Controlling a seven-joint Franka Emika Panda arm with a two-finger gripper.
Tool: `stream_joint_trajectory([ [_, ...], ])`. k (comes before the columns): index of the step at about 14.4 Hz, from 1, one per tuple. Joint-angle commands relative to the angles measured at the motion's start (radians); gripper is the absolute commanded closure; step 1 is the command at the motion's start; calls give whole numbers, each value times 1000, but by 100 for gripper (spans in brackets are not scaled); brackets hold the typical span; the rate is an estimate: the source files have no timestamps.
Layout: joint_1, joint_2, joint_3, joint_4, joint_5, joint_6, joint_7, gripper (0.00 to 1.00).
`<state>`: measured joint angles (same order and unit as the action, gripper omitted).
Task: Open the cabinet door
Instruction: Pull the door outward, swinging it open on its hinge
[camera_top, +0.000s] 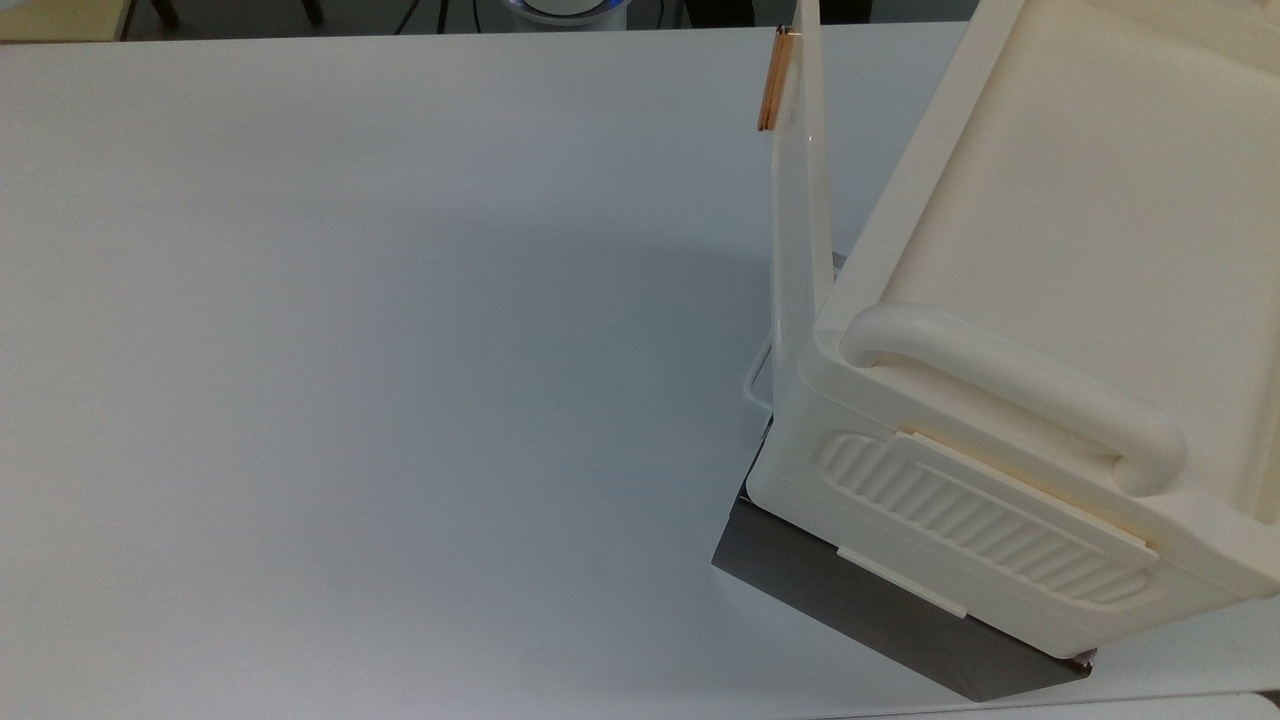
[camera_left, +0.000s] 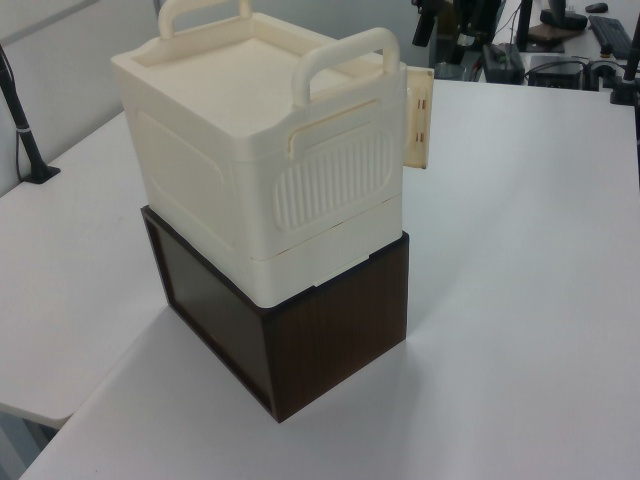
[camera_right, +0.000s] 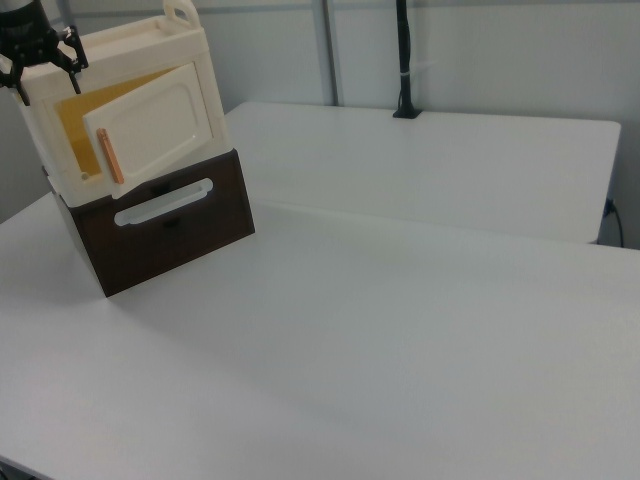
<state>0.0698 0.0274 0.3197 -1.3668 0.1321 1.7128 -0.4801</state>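
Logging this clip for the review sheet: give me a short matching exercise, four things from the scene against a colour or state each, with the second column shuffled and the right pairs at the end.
Things:
1. cabinet door
2. bar handle
3. lower box
4. table

Colour or state:
A. dark brown
B. copper-coloured
C. swung partly open
D. white

Pairs: 1-C, 2-B, 3-A, 4-D
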Motion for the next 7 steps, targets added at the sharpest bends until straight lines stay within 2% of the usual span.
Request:
stream_joint_trajectory([
  [1, -1, 20, 5, -31, 26, 42, 18, 18],
  [6, -16, 43, 1, -115, 12, 100, 15, 18],
  [7, -43, 51, -4, -117, 11, 102, 14, 18],
])
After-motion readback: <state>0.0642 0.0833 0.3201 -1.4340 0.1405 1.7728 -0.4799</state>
